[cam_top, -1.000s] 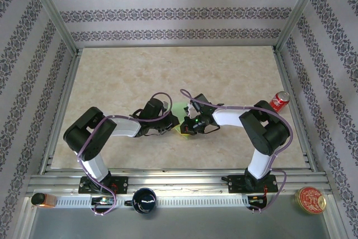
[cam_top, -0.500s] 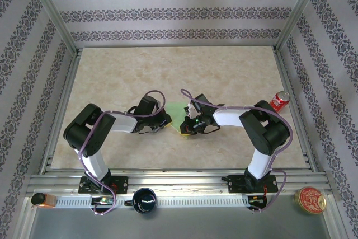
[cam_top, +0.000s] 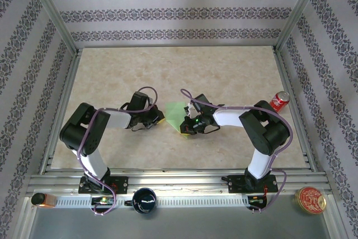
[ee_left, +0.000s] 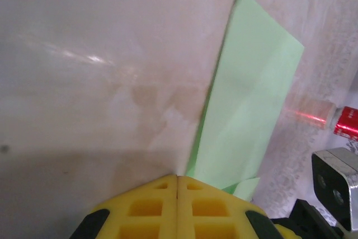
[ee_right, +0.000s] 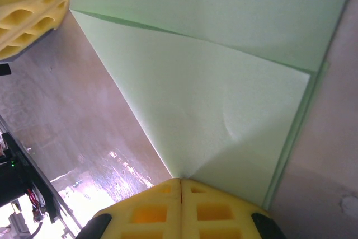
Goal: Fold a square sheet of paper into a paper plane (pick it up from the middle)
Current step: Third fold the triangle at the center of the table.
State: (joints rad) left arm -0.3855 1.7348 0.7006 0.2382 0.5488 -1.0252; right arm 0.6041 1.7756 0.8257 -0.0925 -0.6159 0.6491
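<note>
Leftward went the left tool (cam_top: 158, 120), closed, empty; right tool (ee_right: 180, 182) presses down the square sheet of paper (cam_top: 176, 113), already folded.

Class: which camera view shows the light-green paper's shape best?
The left wrist view: the paper lies nearly whole on the table, both long edges clear. The right wrist view is so close that the paper runs out of frame, though a crease shows. The top view shows it small, partly under the right gripper.
</note>
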